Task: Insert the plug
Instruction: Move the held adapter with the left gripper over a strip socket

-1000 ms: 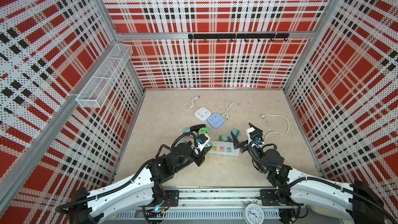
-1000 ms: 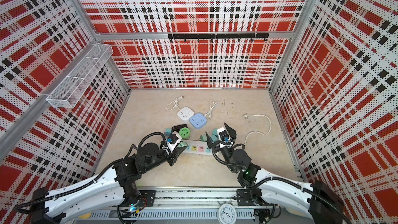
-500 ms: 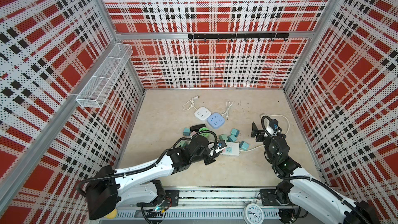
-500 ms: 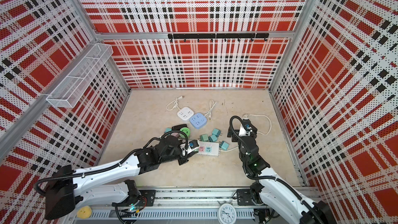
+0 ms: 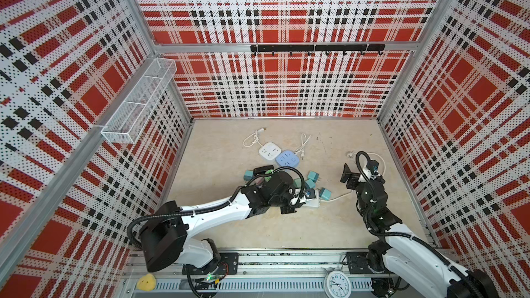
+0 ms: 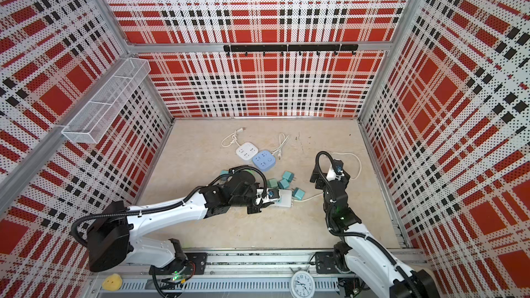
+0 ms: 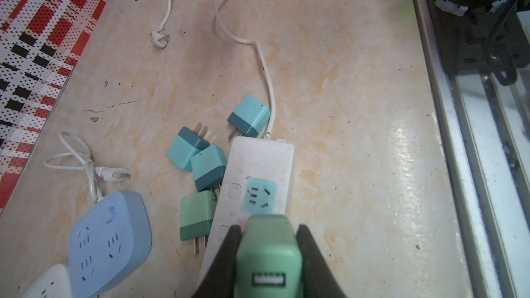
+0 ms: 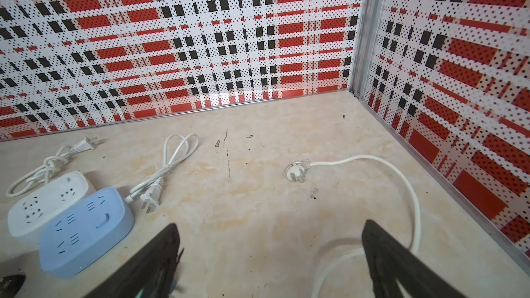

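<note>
Left fingers clamped narrow on the green plug, one each side, USB port facing back at the wrist cam. So the prongs point away from the cam, toward the power strip, hidden under the plug body. Plug is over the strip's near part. Can't tell if prongs are in the holes, just resting on the face or still clear of it. Teal socket lies just beyond the plug w/ nothing in it. A pink patch peeps out at the plug's far edge, prob. the socket face it's over.

Key relation: in left wrist view the strip's long axis runs straight ahead from the fingers, cord leaving the far end. In both top views it lies approx. across the desk, cord end toward the right arm. Plug looks squared to that axis, so my guess is what's left is to tilt it upright, move it over a socket and lower it, then push down into the face.

Right fingers spread wide, empty, raised over bare desk near the cord loop, well apart from the strip. Left arm is the near one by far. Nothing pins the strip, so it may skid or tip under the push. Loose teal plugs lie hard against its side, blue socket block further off
</note>
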### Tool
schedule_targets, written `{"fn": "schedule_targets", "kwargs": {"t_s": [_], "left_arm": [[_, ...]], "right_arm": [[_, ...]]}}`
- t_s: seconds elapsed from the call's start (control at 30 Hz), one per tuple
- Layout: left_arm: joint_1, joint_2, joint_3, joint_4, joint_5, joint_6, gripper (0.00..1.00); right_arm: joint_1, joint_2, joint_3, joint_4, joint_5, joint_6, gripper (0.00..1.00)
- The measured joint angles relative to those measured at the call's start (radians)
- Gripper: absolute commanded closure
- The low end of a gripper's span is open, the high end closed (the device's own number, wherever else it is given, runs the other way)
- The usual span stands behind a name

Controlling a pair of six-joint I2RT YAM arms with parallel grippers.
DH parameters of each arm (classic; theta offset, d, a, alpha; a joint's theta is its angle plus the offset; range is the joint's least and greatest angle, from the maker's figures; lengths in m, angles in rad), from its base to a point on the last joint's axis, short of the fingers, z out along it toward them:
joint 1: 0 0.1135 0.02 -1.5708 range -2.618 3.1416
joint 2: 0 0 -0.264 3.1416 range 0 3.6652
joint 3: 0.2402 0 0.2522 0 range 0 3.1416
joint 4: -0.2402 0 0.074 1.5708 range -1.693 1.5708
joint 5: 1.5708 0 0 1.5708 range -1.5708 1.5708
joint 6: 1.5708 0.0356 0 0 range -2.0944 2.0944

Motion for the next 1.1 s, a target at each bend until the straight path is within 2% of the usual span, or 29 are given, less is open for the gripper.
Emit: {"fn": "schedule_targets", "kwargs": {"t_s": [0.23,1.1], "left_arm": [[0.020,0.063,0.060,-0.049,0.030,0.051,1.00],[0.051,0.311,0.253,-0.166,0.095,0.135,1.00]], "right_arm": [[0.000,-0.002,-0.047,0.016,-0.063,0.020,0.00],[0.000,0.013,-0.064,0.027,-0.068,0.050,0.00]]}}
